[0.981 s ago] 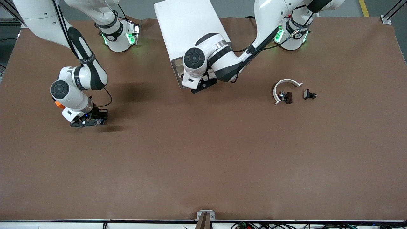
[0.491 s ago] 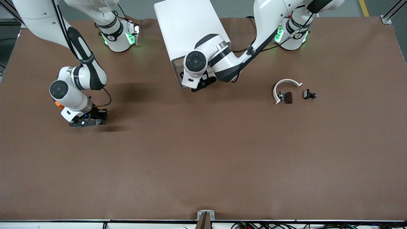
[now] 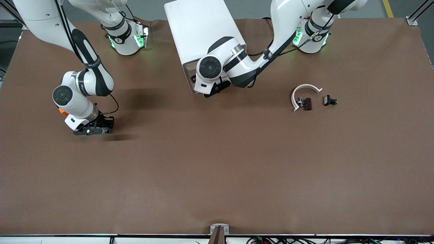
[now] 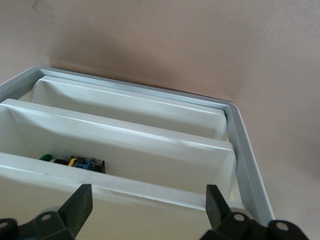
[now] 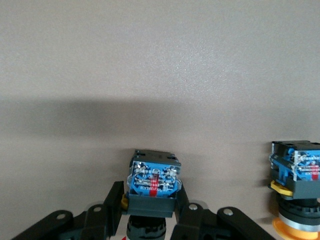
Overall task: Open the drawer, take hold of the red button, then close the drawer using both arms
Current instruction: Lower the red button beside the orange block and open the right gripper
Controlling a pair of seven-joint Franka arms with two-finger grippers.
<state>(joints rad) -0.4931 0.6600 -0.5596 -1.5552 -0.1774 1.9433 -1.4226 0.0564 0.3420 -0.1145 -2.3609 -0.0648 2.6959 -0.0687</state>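
Note:
The white cabinet (image 3: 200, 30) stands near the arms' bases, mid-table. My left gripper (image 3: 212, 89) is at its front face. In the left wrist view this gripper (image 4: 148, 205) is open, its black fingers (image 4: 80, 205) spread either side of the nearest cream drawer (image 4: 125, 192) front. Small coloured parts (image 4: 75, 162) show in a tray just past that front. My right gripper (image 3: 91, 131) is low over the table toward the right arm's end. It (image 5: 151, 207) is shut on the button (image 5: 154, 185): the blue body shows, the cap is mostly hidden.
A yellow-capped twin button (image 5: 295, 200) stands on the table beside the held one. An orange block (image 3: 61, 111) peeks out by the right arm's wrist. A white arc piece (image 3: 303, 93) and two small dark parts (image 3: 307, 103) (image 3: 329, 100) lie toward the left arm's end.
The left hand has shifted slightly toward the cabinet's front. The right arm has hardly moved and keeps its grip.

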